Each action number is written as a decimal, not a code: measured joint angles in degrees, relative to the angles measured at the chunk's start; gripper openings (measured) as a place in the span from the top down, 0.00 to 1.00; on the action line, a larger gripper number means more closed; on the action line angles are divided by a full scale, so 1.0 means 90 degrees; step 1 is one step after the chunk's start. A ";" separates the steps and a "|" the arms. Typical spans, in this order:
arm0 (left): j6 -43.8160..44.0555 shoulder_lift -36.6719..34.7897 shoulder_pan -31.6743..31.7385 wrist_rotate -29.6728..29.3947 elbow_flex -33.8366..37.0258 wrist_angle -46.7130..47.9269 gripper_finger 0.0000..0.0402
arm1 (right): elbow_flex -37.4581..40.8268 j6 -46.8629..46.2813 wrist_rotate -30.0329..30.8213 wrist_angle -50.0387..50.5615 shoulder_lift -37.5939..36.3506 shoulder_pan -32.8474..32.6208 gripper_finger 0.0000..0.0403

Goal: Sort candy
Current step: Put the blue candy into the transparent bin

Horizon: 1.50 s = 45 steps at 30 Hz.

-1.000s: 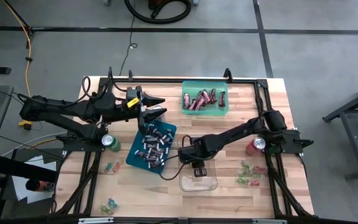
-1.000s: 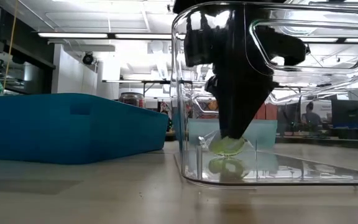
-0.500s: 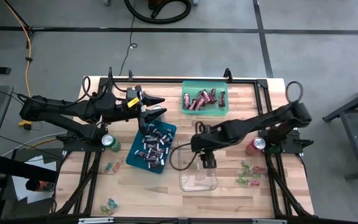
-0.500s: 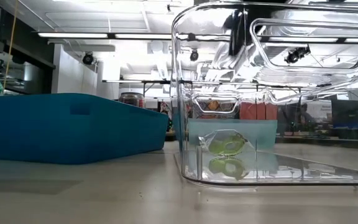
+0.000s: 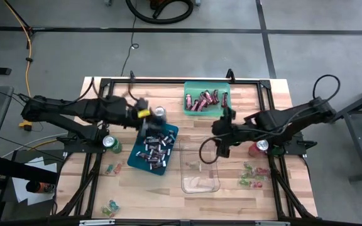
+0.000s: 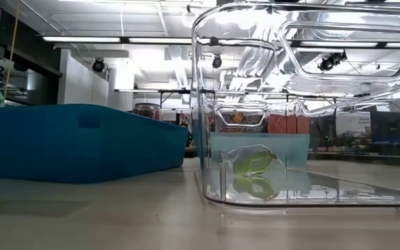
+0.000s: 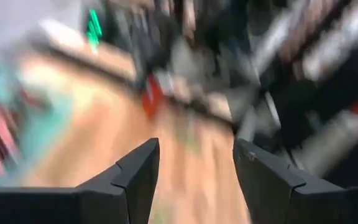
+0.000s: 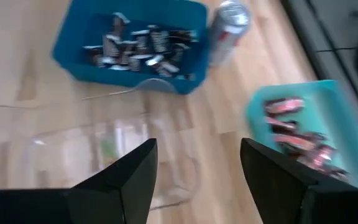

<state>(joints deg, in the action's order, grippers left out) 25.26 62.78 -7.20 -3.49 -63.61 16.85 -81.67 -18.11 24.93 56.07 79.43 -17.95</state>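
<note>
A clear container (image 5: 200,171) holds one green wrapped candy (image 6: 254,163), lying on its floor and also visible in the right wrist view (image 8: 109,147). My right gripper (image 5: 222,145) hovers open and empty just beyond the container's far right corner (image 8: 197,168). The blue bin (image 5: 154,145) holds several dark mini bars (image 8: 143,45). My left gripper (image 5: 148,127) is over the bin's far edge, open with nothing between its fingers (image 7: 196,168). A green tray (image 5: 207,99) holds dark red bars. Loose green-and-red pieces lie on the table to the right (image 5: 254,174) and left (image 5: 112,168).
A silver can (image 5: 160,112) stands at the blue bin's far corner, close to my left gripper. A green can (image 5: 112,144) stands left of the bin and a red can (image 5: 259,145) near the right arm's base. More wrapped pieces (image 5: 110,208) lie by the near left edge.
My right gripper has risen out of the clear container and swung toward the table's right and far side; the green candy stayed on the container's floor. My left gripper has moved quickly from beyond the blue bin toward the bin's far edge.
</note>
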 joint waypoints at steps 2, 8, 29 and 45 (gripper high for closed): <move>0.0459 0.0106 -0.0283 0.0309 -0.0381 0.1076 0.52 | 0.0000 0.0007 0.0233 0.0166 -0.0087 0.0010 0.44; 0.1578 0.0256 -0.1982 0.0406 -0.0702 0.2346 0.52 | 0.0000 -0.0003 0.0563 0.0489 -0.0123 0.0125 0.44; 0.1949 0.4475 -0.6193 0.0368 -0.0692 0.3418 0.52 | 0.0000 0.0023 0.0364 0.0746 -0.0123 0.0580 0.44; 0.1873 0.5030 -0.6128 0.0311 -0.0629 0.3306 0.79 | 0.0000 0.0012 0.0347 0.0741 -0.0120 0.0580 0.44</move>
<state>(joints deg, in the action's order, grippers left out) 42.12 108.06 -62.35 -0.69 -69.27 46.60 -81.67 -18.00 28.05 62.74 78.35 -12.73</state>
